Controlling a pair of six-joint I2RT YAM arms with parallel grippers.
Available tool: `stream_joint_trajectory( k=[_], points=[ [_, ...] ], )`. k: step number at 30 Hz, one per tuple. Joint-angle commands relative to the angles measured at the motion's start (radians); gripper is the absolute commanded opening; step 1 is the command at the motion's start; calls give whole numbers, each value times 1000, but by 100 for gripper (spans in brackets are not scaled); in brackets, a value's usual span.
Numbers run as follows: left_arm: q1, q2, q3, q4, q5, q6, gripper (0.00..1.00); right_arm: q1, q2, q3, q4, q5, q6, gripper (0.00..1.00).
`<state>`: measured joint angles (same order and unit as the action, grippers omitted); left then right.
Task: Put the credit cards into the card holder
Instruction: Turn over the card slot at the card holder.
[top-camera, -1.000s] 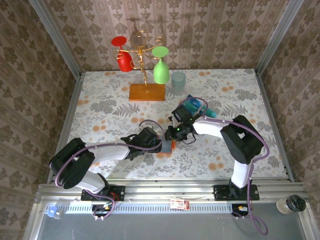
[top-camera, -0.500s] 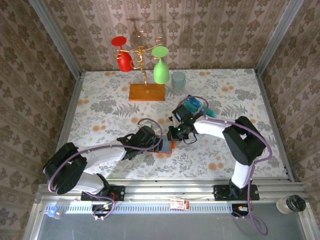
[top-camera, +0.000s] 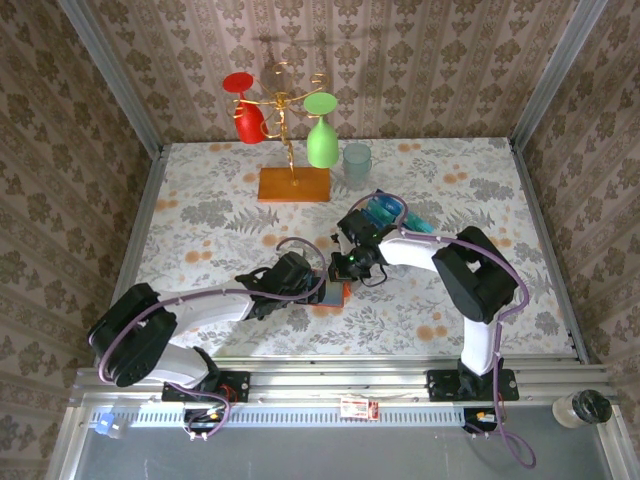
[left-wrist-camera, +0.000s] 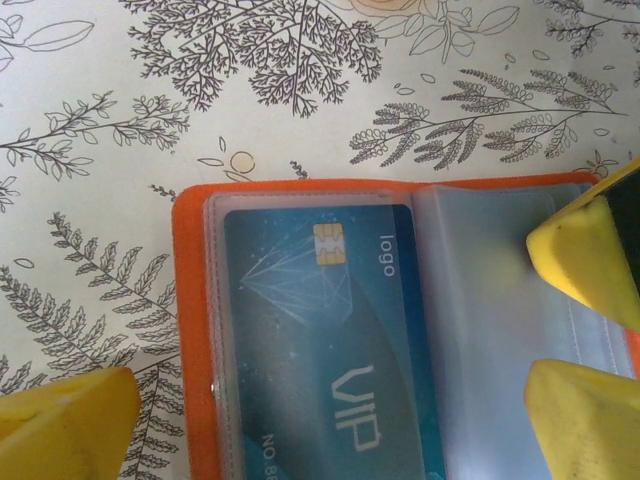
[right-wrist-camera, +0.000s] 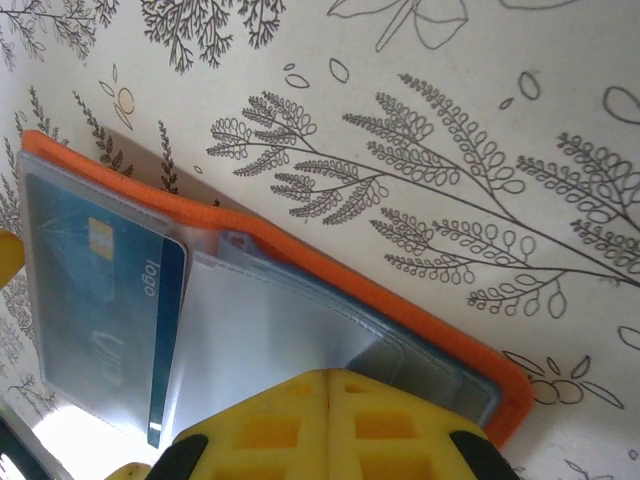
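On the left, the left gripper (left-wrist-camera: 325, 410) is being held wide apart. Nothing is being gripped between its fingers (left-wrist-camera: 65, 420), which are being hung over either side of the card holder (left-wrist-camera: 190, 300). The card holder is lying opened flat on the table (top-camera: 200, 230), close to its middle and a little toward the near edge. One blue credit card (left-wrist-camera: 320, 330) is being carried in the holder's left-hand clear pocket, so that part is being counted as done.

To the right, the right gripper (right-wrist-camera: 330, 420) is being pressed fully closed, tips together, at the clear sleeve (right-wrist-camera: 270, 330) of the right-hand pocket. Whether the sleeve is being pinched cannot be told. No card is being shown in that pocket.

Further right and toward the far edge, the other credit cards (top-camera: 388, 210) are lying in a teal-blue heap, apart from the holder. These are being judged as left to insert, and their number cannot be told.

On the inserted card, "logo", a large "VIP" and the start of "NO.86" are being read. No brand name is being made out.
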<state>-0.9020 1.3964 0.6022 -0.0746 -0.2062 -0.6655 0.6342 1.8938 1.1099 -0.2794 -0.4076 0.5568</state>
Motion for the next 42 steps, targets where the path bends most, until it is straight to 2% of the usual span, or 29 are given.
stream_joint_trajectory(
  k=[1,6,19,23,30,36,42],
  points=[
    [-3,17,-4,-7,1,23,100,7,32,13,7,-32,19,4],
    [-2,35,-9,-5,-5,29,100,7,37,13,17,-35,26,4],
    [-2,74,-70,63,-9,12,82,7,28,21,12,-33,32,7],
    [-2,83,-83,85,-7,4,82,4,2,26,0,-29,33,11],
    [-1,90,-99,115,-3,-6,80,-2,-106,-45,38,7,84,30],
    [-3,87,-116,136,1,-16,80,0,-134,-125,129,0,157,33],
    [-2,75,-128,141,1,-18,80,13,-106,-122,146,-3,175,33]
  ],
)
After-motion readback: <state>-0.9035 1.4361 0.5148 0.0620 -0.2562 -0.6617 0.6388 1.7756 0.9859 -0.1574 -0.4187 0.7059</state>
